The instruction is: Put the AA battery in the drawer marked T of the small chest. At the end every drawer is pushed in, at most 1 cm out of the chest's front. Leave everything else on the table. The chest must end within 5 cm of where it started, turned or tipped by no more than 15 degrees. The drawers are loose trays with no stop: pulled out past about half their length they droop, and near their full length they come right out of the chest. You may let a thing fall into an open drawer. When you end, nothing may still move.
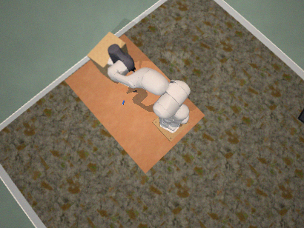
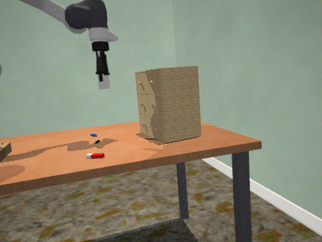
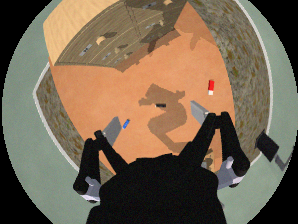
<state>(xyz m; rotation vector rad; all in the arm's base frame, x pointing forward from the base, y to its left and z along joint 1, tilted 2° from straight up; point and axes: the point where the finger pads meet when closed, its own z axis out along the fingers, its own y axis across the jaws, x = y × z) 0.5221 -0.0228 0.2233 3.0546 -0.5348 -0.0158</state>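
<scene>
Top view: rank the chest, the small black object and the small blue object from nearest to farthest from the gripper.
1. Chest: at the table's far corner, right beside the open gripper.
2. Small black object: on the table, next to the arm's shadow.
3. Small blue object: further out, toward mid-table.

One camera is looking straight down from high overhead, one low from the side, one riding just behind the open jaws; all are sharing the orange wooden table [image 1: 111, 111].
</scene>
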